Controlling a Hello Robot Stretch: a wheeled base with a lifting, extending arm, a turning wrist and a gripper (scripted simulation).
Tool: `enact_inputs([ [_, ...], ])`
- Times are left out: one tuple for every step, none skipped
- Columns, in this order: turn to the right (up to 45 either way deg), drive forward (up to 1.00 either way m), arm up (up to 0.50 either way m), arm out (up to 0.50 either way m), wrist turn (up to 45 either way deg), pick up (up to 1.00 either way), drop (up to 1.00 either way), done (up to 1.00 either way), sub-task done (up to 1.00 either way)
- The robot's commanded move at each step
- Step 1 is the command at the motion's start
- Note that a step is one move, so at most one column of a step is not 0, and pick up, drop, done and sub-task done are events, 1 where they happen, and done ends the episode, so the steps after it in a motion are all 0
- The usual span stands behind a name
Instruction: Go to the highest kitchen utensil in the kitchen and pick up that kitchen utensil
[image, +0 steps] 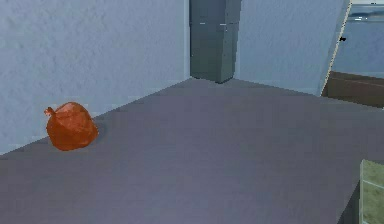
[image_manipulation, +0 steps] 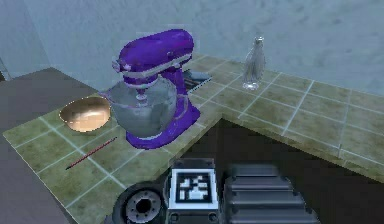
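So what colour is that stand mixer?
Purple stand mixer, seen best in the arm side view.

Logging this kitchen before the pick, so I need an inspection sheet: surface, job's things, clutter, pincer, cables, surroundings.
Surface: tiled countertop.
Job's things: thin reddish stick lying on the tiles; too small to name.
Clutter: purple stand mixer, copper bowl beside it, clear bottle upright farther off.
Pincer: pincer at the arm side view's bottom edge; cannot tell whether it holds anything.
Cables: nothing seen.
Surroundings: grey floor, orange-red lump on it, tall grey cabinet.
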Motion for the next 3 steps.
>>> enact_inputs([
  [0.0,0.00,0.00,0.26,0.0,0.00,0.00,0.00,0.00],
  [0.0,0.00,0.00,0.00,45.0,0.00,0.00,0.00,0.00],
  [0.0,0.00,0.00,0.00,45.0,0.00,0.00,0.00,0.00],
])
